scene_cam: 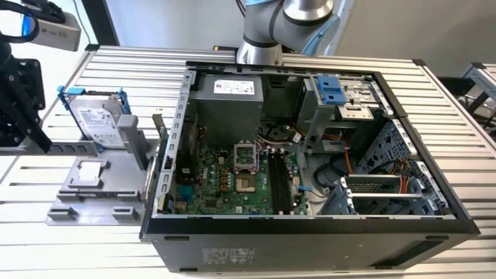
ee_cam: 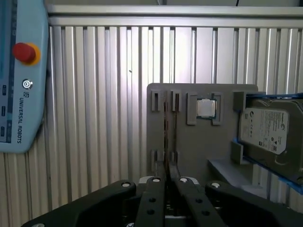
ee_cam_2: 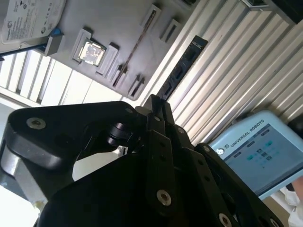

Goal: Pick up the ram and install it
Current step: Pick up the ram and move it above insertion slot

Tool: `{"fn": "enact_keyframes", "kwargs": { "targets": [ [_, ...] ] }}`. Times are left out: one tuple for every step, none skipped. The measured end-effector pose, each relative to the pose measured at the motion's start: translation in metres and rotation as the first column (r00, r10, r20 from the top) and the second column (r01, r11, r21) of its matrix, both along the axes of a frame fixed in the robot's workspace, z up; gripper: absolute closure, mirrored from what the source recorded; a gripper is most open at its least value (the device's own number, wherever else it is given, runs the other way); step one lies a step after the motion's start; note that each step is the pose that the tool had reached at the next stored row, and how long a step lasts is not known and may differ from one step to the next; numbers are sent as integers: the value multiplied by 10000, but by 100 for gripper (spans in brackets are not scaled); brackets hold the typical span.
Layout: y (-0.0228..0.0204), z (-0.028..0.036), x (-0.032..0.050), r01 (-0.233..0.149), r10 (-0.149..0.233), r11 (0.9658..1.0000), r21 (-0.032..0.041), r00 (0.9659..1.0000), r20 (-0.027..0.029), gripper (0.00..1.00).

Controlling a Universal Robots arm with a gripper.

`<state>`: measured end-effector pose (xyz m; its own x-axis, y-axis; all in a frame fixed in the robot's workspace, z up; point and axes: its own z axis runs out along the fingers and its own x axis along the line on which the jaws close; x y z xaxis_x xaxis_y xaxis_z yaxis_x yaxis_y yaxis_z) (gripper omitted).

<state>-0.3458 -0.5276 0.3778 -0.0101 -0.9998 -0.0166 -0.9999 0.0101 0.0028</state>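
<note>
The ram [ee_cam: 165, 125] is a thin dark stick held in my gripper's fingers above a grey fixture plate [ee_cam: 199, 146]. In the second wrist view the ram [ee_cam_2: 136, 48] is a slim dark line at my fingertips. My gripper [ee_cam: 165, 174] hangs above the plate, its black fingers [ee_cam_2: 155, 111] closed on the ram. In the exterior view my gripper [scene_cam: 40, 142] is at the far left, beside the fixture. The motherboard's long black slots [scene_cam: 279, 181] lie inside the open computer case [scene_cam: 310, 232].
A hard drive in a blue frame [scene_cam: 99, 119] and a small square silver chip [ee_cam: 205, 108] sit on the fixture. A teach pendant [ee_cam: 21, 80] with a red button lies on the slatted table [ee_cam: 104, 94]. The arm's base [scene_cam: 263, 46] stands behind the case.
</note>
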Motion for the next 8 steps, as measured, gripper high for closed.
{"fn": "enact_keyframes", "kwargs": {
  "targets": [
    [0, 38, 0, 1, -1, 10000, 1, 10000, 0, 100],
    [0, 85, 0, 1, -1, 10000, 2, 10000, 0, 100],
    [0, 124, 0, 1, -1, 10000, 2, 10000, 0, 100],
    [0, 137, 0, 1, -1, 10000, 7, 10000, -1, 100],
    [-1, 136, 0, 0, 0, 10000, 9, 10000, 1, 100],
    [-1, 136, 0, 0, 0, 10000, 8, 10000, 2, 100],
    [0, 138, 8, -2, 2, 10000, 1, 10000, -1, 100],
    [3, 138, 23, -1, 1, 10000, -6, 10000, -1, 100]
  ]
}}
